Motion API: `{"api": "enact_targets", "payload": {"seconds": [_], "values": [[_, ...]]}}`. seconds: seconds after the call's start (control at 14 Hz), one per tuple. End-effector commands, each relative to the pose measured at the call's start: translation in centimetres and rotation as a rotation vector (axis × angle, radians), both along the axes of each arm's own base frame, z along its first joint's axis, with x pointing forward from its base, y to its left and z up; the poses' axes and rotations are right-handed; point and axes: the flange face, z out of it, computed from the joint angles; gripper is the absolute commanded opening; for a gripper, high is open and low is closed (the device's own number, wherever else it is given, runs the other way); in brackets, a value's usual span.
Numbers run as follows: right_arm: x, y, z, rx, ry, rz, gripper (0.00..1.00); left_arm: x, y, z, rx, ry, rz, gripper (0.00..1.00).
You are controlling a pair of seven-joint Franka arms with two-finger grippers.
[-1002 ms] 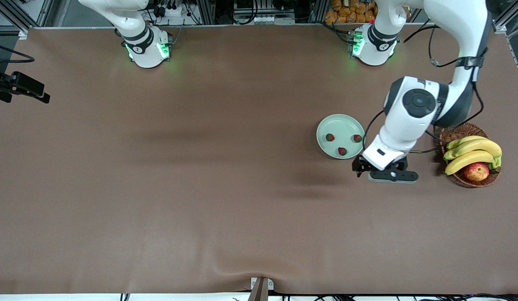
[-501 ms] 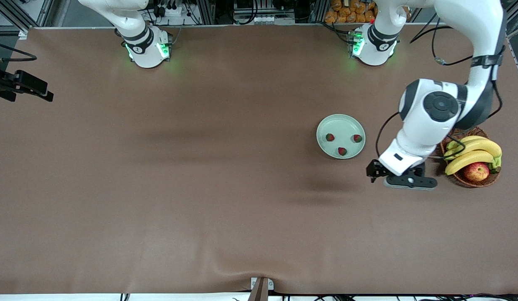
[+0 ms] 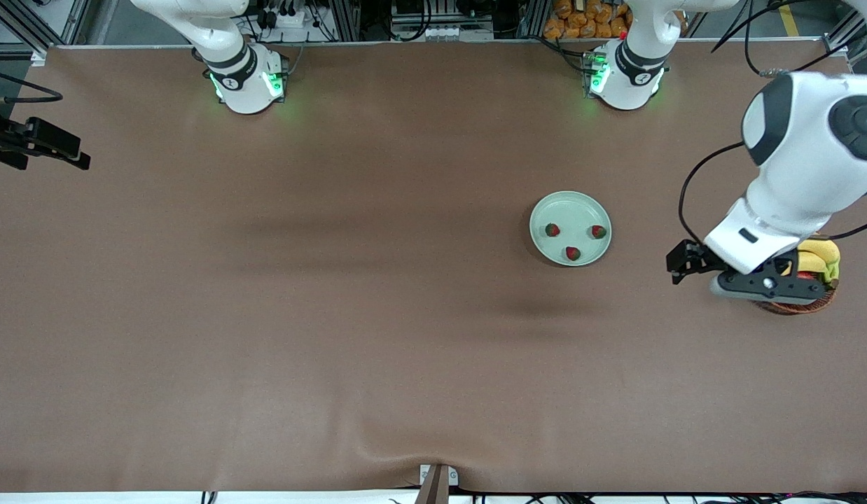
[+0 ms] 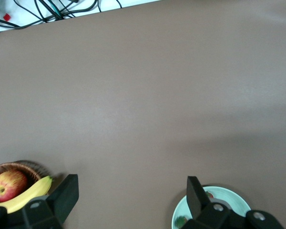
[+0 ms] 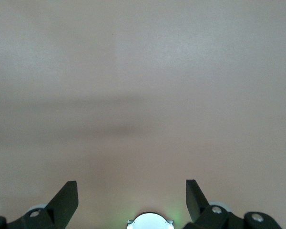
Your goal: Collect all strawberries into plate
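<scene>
Three strawberries (image 3: 552,229) (image 3: 599,231) (image 3: 573,253) lie in the pale mint-green plate (image 3: 572,210), apart from each other. My left gripper (image 3: 677,267) is open and empty, up in the air over bare table between the plate and the fruit basket (image 3: 798,306). The left wrist view shows its open fingers (image 4: 132,179), with part of the plate (image 4: 229,196) beside one finger. My right gripper (image 5: 132,183) is open and empty, high over the table above its own base, and waits.
The wicker basket with bananas (image 3: 822,253) stands at the left arm's end of the table, mostly covered by the left hand. The left wrist view shows the basket (image 4: 19,166), its apple (image 4: 7,185) and a banana (image 4: 31,192).
My left gripper has moved away from the plate's edge toward the basket, still open and empty. The strawberries and plate have not moved.
</scene>
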Motion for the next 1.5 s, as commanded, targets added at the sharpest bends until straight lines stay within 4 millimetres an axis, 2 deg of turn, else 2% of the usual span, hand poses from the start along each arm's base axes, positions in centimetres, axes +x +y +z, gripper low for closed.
{"api": "enact_targets", "payload": {"seconds": [0.0,0.21,0.57,0.79,1.0,1.43], "values": [[-0.5,0.2,0.3,0.011,-0.002,-0.011,1.0,-1.0,0.2,1.4,-0.009,0.028,-0.011,1.0],[-0.5,0.2,0.3,0.01,-0.002,-0.011,1.0,-1.6,0.4,2.3,-0.005,0.039,-0.01,1.0],[-0.6,-0.3,0.5,-0.007,-0.003,-0.021,1.0,-2.7,0.5,5.2,-0.003,0.037,-0.007,1.0],[-0.5,-1.1,0.6,-0.011,-0.011,-0.037,1.0,-3.1,-0.5,6.9,-0.066,0.055,0.003,1.0],[-0.5,-0.9,0.6,-0.047,-0.009,-0.031,1.0,-3.5,-1.0,8.3,-0.065,0.051,-0.006,1.0],[-0.5,-0.8,0.5,-0.049,-0.009,-0.029,1.0,-3.8,-1.1,8.7,-0.063,0.062,-0.01,1.0]]}}
